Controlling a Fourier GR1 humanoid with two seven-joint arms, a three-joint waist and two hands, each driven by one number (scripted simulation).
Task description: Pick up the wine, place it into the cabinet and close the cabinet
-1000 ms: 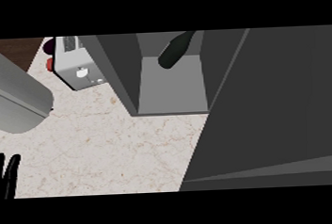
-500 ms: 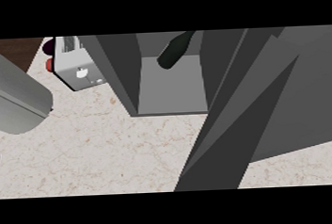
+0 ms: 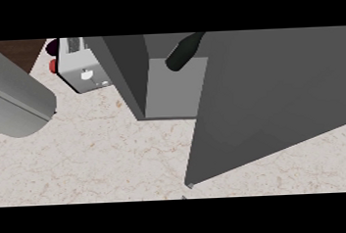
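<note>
Looking down from the far left, my left forearm point(image 3: 12, 101) fills the edge of the view as a broad grey cylinder above the pale marbled counter point(image 3: 98, 161). My left hand does not show, so I cannot tell whether it is released or clenched.

Just right of the forearm, at the back of the counter, sits a small grey appliance point(image 3: 84, 76) with white knobs. A red object point(image 3: 53, 66) lies against its left side.

Next comes the cabinet point(image 3: 127, 71), its dark left wall rising beside the appliance. Inside, on the lighter grey shelf floor point(image 3: 171, 89), the wine point(image 3: 184, 52) shows as a dark bottle leaning at a tilt, with nothing gripping it.

To the right, the cabinet door point(image 3: 276, 94) spreads as a large grey panel. It stands partly across the opening, its edge just beside the bottle. My right hand does not show either, and I cannot tell its state.
</note>
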